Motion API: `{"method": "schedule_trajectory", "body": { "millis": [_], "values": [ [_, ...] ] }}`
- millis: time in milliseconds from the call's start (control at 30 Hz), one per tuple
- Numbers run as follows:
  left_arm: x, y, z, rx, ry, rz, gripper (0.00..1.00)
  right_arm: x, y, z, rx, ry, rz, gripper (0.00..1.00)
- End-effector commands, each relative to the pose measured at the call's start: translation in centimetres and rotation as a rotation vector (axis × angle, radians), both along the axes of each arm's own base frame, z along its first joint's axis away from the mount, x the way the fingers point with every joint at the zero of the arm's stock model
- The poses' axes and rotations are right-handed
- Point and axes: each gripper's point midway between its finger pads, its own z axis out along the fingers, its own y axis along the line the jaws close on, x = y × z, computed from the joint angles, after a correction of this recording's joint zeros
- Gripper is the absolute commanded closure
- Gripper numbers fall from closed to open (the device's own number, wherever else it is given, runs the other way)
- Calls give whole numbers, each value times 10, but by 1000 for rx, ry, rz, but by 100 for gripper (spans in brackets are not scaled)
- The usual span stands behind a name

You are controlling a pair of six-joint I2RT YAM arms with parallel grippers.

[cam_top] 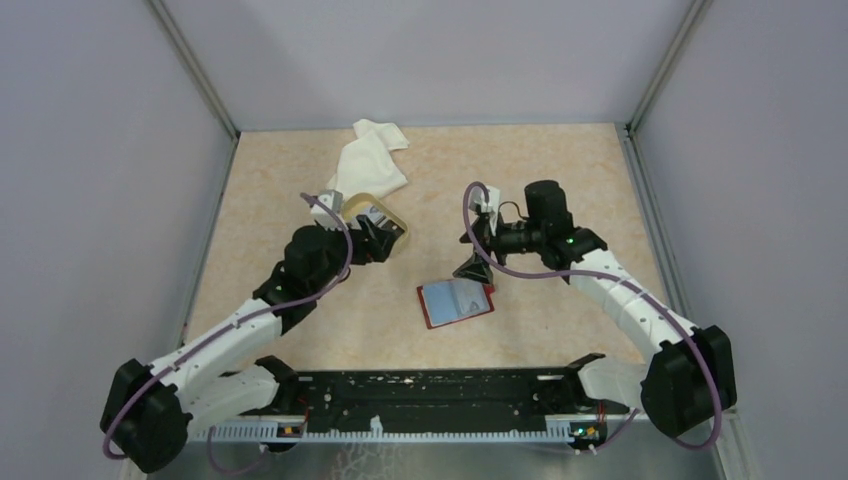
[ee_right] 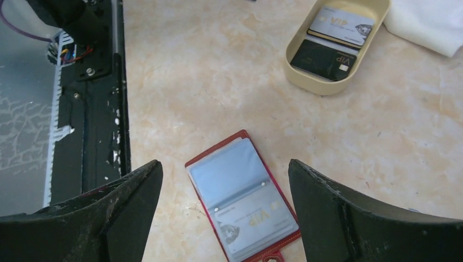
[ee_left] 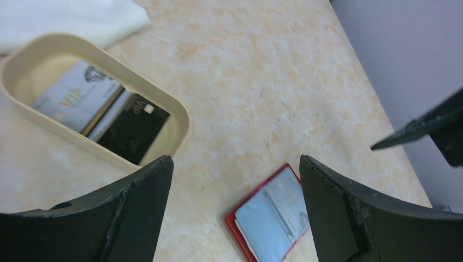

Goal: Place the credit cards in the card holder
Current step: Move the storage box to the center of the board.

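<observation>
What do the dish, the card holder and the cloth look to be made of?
The dish is probably moulded plastic: matte tan, with a smooth rounded rim. The card holder has a red leather-like cover with what looks like a stitched edge; real leather or not cannot be told. Its pockets are glossy clear plastic, with a card showing through. The cloth is soft white fabric, lying in rumpled folds.

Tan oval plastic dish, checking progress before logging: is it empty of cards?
No, a silver-grey rectangular plastic card and a black rectangular plastic card lie inside the dish.
</observation>
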Motion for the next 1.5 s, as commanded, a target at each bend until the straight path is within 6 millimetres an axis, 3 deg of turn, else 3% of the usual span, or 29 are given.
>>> {"method": "schedule_trajectory", "body": {
  "millis": [0,200,333,400,500,700,800,1033,1233,1467],
  "values": [
    [23,12,8,-15,52,10,11,22,-4,22,12,-111,-77,15],
    [62,27,-20,-7,186,95,33,36,-11,14,-43,-130,-146,15],
    [95,46,-46,198,236,171,55,41,-16,11,-72,-154,-172,15],
    [101,50,-62,326,273,136,62,44,-18,9,-88,-162,-180,15],
    [108,47,-83,449,323,59,60,48,-21,4,-111,-155,-190,15],
    [123,36,-113,546,357,-44,40,47,-17,-4,-111,-116,-170,15],
    [136,34,-121,600,383,-73,38,46,-17,-8,-112,-106,-165,15],
    [135,26,-141,603,467,-170,52,47,-16,-14,-123,-93,-164,15],
    [113,21,-153,532,545,-195,54,47,-16,-13,-121,-94,-162,15],
    [76,-10,-134,309,527,-328,53,46,-17,-13,-119,-98,-163,15]
  ]
}}
